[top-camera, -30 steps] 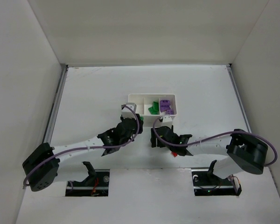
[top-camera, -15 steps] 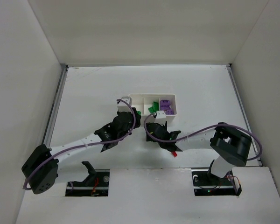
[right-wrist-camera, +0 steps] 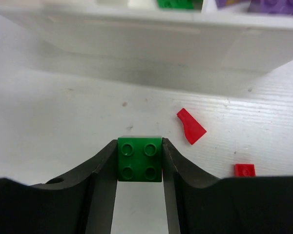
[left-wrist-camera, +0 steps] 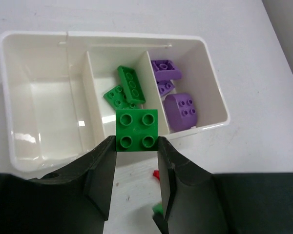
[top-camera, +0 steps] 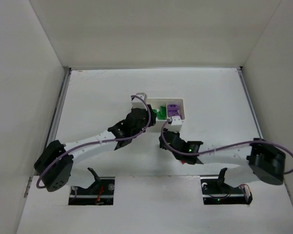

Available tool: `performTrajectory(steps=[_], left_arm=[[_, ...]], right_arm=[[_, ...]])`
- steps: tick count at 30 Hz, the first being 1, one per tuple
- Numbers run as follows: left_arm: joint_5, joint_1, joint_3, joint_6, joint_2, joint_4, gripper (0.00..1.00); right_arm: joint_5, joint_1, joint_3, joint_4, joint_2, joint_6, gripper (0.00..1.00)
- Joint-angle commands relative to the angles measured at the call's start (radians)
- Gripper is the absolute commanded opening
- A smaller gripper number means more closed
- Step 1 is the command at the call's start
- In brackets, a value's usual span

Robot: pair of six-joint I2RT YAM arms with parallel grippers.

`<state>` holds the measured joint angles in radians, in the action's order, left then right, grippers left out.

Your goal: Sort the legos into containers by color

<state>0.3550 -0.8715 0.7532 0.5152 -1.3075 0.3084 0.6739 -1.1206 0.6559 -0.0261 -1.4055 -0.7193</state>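
Left gripper (left-wrist-camera: pixel 136 142): jaws narrow, clamped on the two side faces of a green four-stud brick (left-wrist-camera: pixel 136 127), studs toward the camera. In the left wrist view this brick sits at frame centre and overlaps the near wall of the middle compartment of the white tray (left-wrist-camera: pixel 102 35). Its height above the tray cannot be told.

- Middle compartment: two green bricks (left-wrist-camera: pixel 132 84), one long and tilted, the other just to its lower left, touching it.
- Right compartment: three purple bricks (left-wrist-camera: pixel 183 106), ranged from the upper to the lower part of that cell.
- Between the fingers, lower centre of the frame: a red scrap (left-wrist-camera: pixel 156 173) and a sliver of green (left-wrist-camera: pixel 157 209), mostly hidden. The scrap lies on the table (left-wrist-camera: pixel 263 141), outside the tray; the green is the brick in the right gripper.

Right gripper (right-wrist-camera: pixel 139 144): jaws narrow, pressed against both sides of a darker green four-stud brick (right-wrist-camera: pixel 139 160), lower centre of the right wrist view. Whether that brick rests on the table or is lifted cannot be told.

- Upper right of it: a red wedge piece (right-wrist-camera: pixel 190 126) on the table.
- Further to the lower right: a small red brick (right-wrist-camera: pixel 244 170), apart from the wedge.
- The tray's near wall crosses the top of the frame.

Top view: the left gripper is over the tray's left half, just above frame centre. The right gripper is just below the tray's right half, near it.
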Motion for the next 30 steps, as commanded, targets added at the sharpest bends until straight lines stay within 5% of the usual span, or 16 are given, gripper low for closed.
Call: performTrajectory(steps=[1, 9, 15, 23, 30], left_arm=[[-0.031, 0.022, 0.083, -0.003, -0.067, 0.081, 0.17], [-0.060, 0.065, 0.216, -0.027, -0.286, 0.100, 0.20], [-0.064, 0.082, 0.271, -0.041, -0.361, 0.092, 0.35], [-0.044, 0.114, 0.146, -0.027, -0.162, 0.103, 0.54], [-0.024, 0.121, -0.106, 0.025, 0.146, 0.103, 0.53]], right_arm=[[0.024, -0.001, -0.061, 0.003, 0.193, -0.017, 0.32], [-0.054, 0.103, -0.147, 0.031, 0.424, -0.019, 0.33], [-0.091, 0.185, -0.108, -0.015, 0.445, 0.043, 0.33], [-0.189, 0.278, 0.026, -0.129, 0.245, 0.129, 0.33], [-0.232, 0.316, 0.203, -0.193, 0.001, 0.216, 0.35]])
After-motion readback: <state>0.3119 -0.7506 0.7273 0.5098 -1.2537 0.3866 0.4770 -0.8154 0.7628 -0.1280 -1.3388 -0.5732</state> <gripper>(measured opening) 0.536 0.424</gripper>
